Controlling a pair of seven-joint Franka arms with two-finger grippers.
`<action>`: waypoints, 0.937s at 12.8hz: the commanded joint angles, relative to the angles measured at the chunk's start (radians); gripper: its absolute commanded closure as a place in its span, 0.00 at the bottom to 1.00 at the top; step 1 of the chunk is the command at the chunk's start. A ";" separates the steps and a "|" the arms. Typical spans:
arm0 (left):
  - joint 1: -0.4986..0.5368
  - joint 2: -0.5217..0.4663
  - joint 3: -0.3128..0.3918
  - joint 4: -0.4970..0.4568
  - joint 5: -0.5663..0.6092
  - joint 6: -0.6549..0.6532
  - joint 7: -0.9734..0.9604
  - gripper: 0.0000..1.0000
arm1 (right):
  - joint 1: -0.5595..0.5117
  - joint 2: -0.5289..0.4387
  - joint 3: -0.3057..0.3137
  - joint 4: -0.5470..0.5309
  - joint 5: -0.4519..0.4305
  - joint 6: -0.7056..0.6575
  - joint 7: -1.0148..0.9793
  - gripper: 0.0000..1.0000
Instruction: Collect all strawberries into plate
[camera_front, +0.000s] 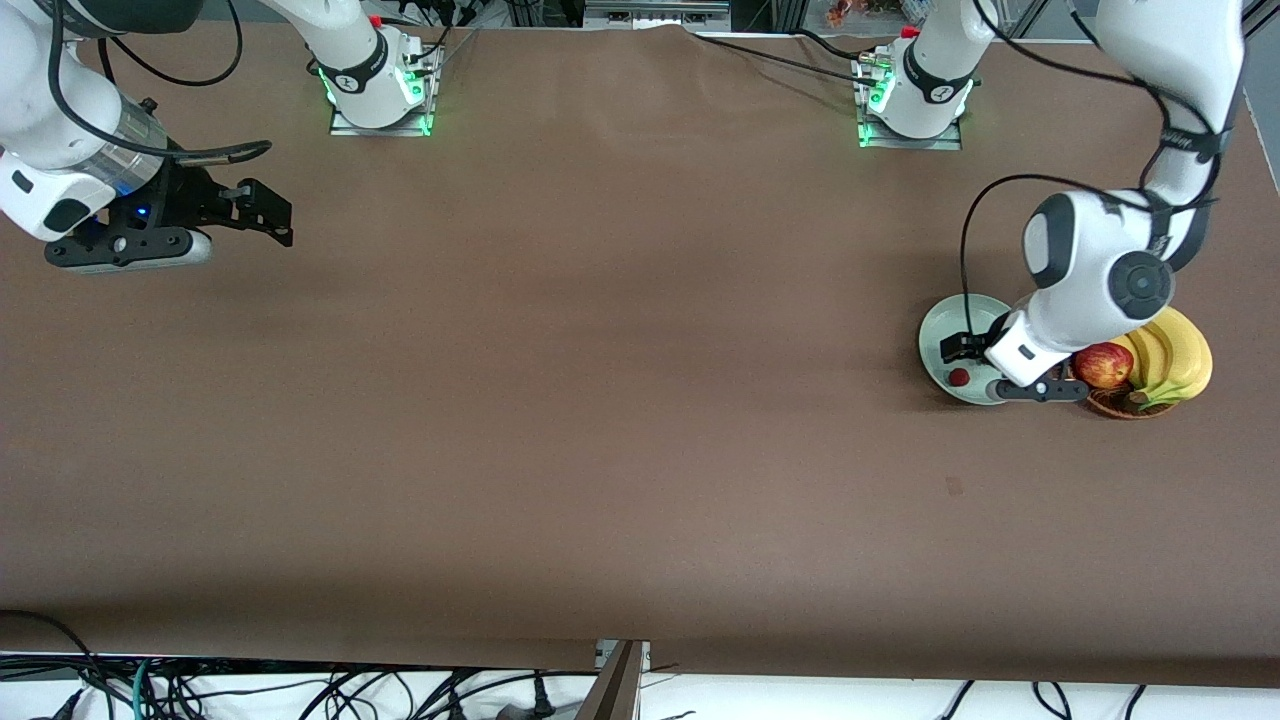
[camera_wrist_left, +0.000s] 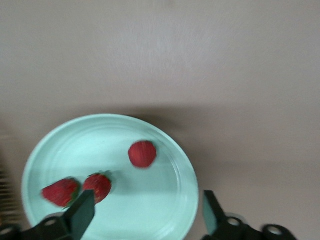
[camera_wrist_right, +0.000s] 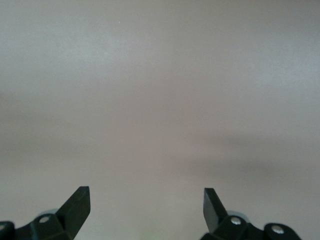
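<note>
Strawberries (camera_wrist_left: 99, 186), all three, sit on the mint plate (camera_wrist_left: 165, 210) under the spread, empty left claw (camera_wrist_left: 145, 212). Soft and light, so pinch gently around the middle. Right claw (camera_wrist_right: 146, 205) waits spread over bare surface (camera_front: 600, 400).

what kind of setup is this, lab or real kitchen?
Most likely a robotics lab bench: two arm bases bolted to a table under brown covering, loose cables along its edge, and only props: a plate, fruit basket.
</note>
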 joint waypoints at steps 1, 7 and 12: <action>0.000 -0.121 -0.001 0.048 -0.020 -0.137 0.035 0.00 | -0.002 0.006 0.015 0.022 -0.005 0.001 -0.013 0.00; -0.023 -0.178 -0.006 0.333 -0.014 -0.527 0.021 0.00 | 0.009 0.007 0.012 0.017 -0.003 -0.010 -0.013 0.00; -0.055 -0.189 -0.006 0.497 -0.014 -0.738 -0.001 0.00 | 0.009 -0.014 0.004 0.020 -0.013 -0.028 -0.015 0.00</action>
